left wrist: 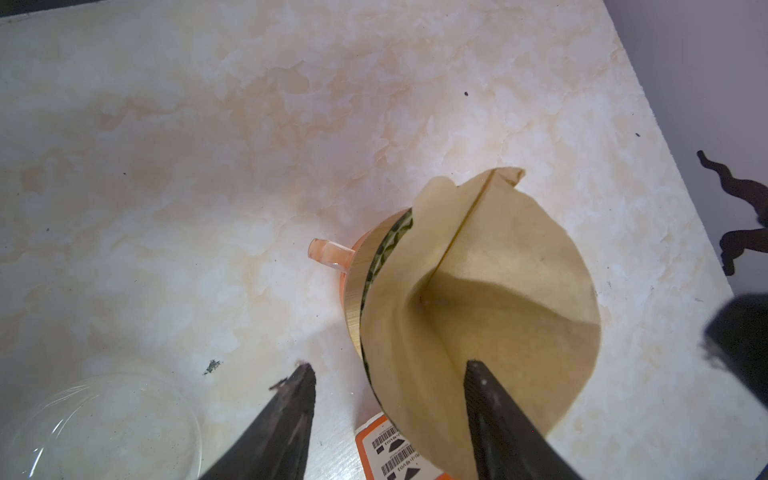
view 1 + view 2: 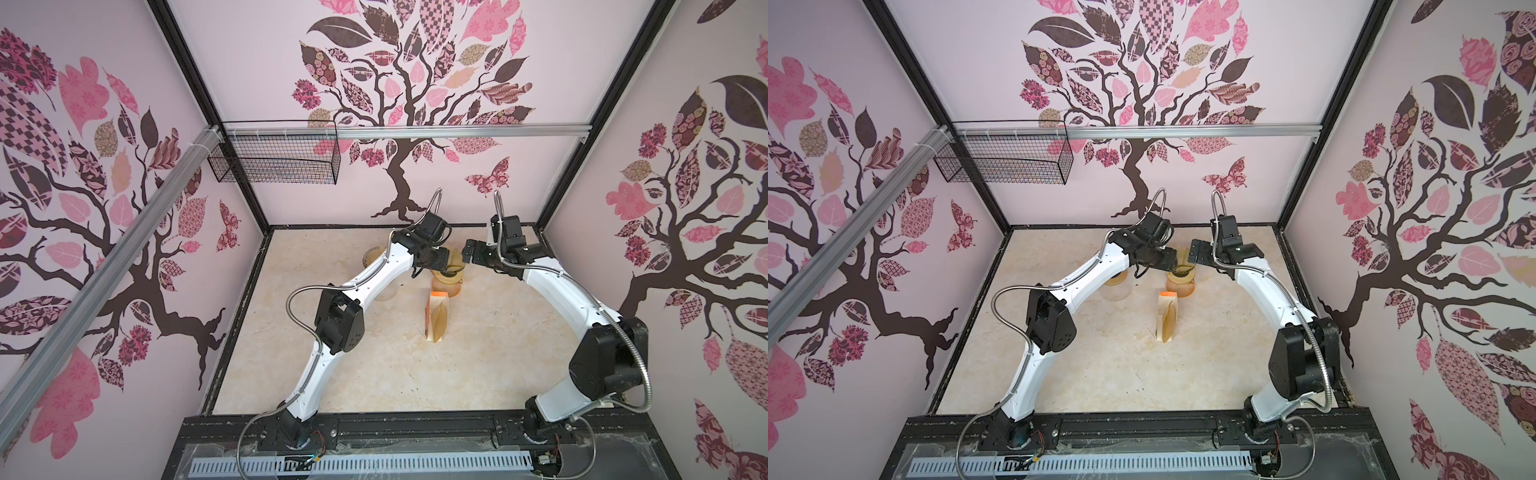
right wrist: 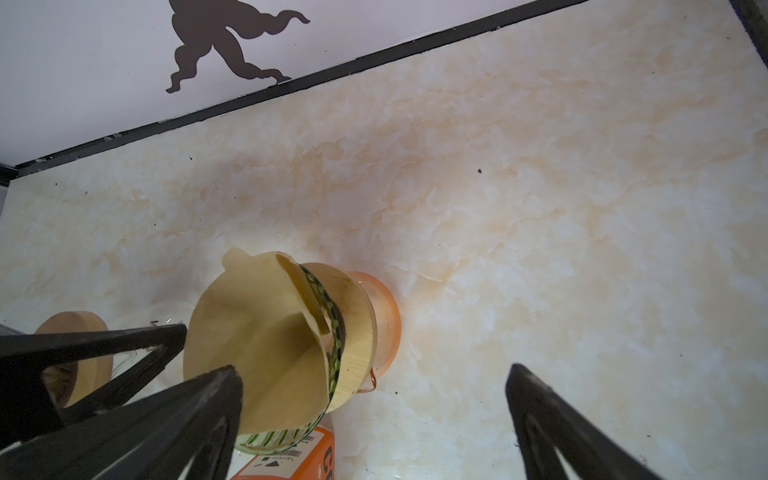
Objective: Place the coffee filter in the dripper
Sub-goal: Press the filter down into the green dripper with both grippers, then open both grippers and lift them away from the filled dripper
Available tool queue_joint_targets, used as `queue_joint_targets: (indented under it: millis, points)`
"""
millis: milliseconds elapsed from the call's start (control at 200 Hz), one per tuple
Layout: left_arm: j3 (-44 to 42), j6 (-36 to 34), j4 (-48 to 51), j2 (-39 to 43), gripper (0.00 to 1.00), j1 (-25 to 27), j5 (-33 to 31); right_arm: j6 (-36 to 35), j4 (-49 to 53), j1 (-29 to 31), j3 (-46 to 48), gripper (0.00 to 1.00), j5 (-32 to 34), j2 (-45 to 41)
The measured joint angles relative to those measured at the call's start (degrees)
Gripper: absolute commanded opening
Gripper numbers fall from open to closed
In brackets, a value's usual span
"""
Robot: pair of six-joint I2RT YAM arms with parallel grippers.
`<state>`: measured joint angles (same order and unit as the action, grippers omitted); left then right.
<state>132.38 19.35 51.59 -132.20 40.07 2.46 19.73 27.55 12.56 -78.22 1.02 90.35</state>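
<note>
One filter [image 1: 498, 299] sits in one dripper [image 1: 356, 291] near one box [image 2: 436, 318].

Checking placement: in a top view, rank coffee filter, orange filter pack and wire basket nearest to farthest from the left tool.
1. Coffee filter, at the left tool.
2. Orange filter pack, table, nearer front.
3. Wire basket, back wall.

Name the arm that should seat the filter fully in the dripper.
Left, probably. The left gripper is open astride the rim of the filter, one finger over its inside, so it can push down. The right gripper is open too, but sits beside the dripper.
</note>
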Motion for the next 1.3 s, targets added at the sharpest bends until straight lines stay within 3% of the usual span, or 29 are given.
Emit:
queue_joint_targets:
  millis: [670,860,1085,1300]
  points:
    - [-0.02,0.37,-1.92,5.35,0.61,0.20,0.66,0.22,-1.70,0.00,2.75,1.00,-0.26,-2.86]
    - [-14.49,1.95,-10.82,22.18,0.66,0.85,0.39,0.98,-3.98,0.00,4.33,1.00,-1.11,-7.08]
    - [-28.65,2.95,-19.63,40.24,0.87,0.87,-2.14,2.40,-6.73,0.00,6.78,1.00,-2.03,-13.53]
    - [-43.10,3.26,-21.40,52.00,0.98,-0.57,-5.33,4.26,-9.14,0.00,11.15,1.00,-2.99,-17.33]
